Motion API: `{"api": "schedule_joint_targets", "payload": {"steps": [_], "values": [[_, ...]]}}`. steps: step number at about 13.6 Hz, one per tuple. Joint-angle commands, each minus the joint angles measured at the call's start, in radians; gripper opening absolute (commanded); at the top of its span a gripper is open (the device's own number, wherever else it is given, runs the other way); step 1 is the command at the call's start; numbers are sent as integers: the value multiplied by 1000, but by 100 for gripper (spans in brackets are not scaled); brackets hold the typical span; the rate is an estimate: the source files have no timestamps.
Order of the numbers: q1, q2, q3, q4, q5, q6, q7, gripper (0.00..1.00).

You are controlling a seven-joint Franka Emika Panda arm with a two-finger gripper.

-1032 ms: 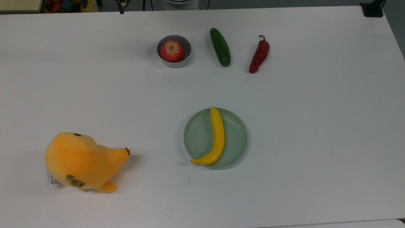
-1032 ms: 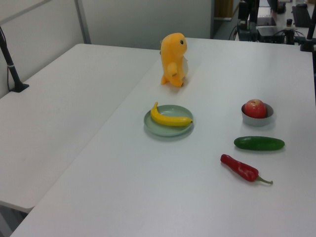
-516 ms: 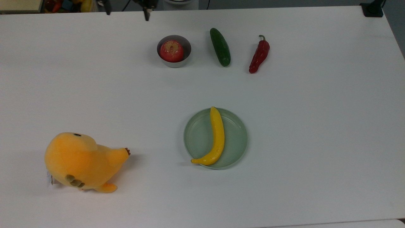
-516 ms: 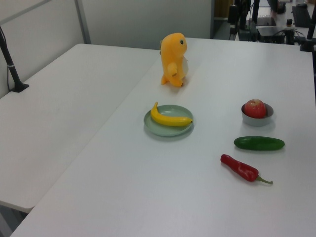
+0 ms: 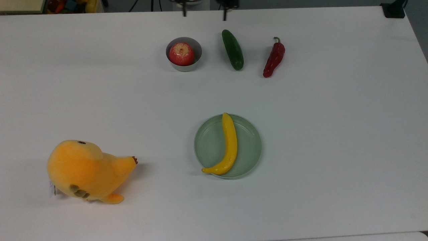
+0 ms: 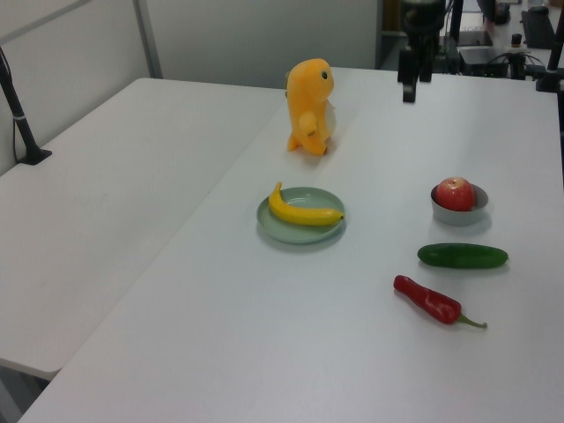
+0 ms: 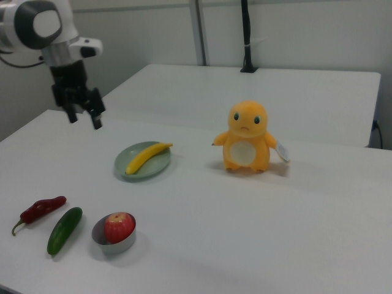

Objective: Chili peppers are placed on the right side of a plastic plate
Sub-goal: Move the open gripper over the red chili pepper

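The dark-red chili pepper (image 5: 274, 58) (image 6: 429, 300) (image 7: 40, 209) lies flat on the white table, at the top view's upper right, with its green stem pointing away from the plate. The pale green plastic plate (image 5: 249, 144) (image 6: 300, 233) (image 7: 156, 166) sits near the table's middle and holds a yellow banana (image 5: 230, 144). My gripper (image 5: 204, 13) (image 6: 411, 84) (image 7: 84, 117) hangs open and holds nothing. It is above the table's far edge in the top view, behind the bowl and the cucumber and well away from the chili.
A dark green cucumber (image 5: 232, 49) lies between the chili and a small grey bowl (image 5: 198, 50) holding a red apple (image 5: 181, 53). An orange plush toy (image 5: 85, 170) stands at the top view's lower left. A second white table (image 6: 106, 203) adjoins in the left view.
The gripper has travelled to the right along the top view's upper edge, from above the plush side to behind the bowl and cucumber. Nothing on the table has moved.
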Motion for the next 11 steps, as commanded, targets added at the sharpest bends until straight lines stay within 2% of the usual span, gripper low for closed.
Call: {"api": "schedule_joint_targets", "payload": {"steps": [1,5,11], "values": [[-7,-51,123,-158,10,37,86,100],[-4,-51,233,-266,9,109,194,100],[8,-34,320,-403,9,304,310,100]]}}
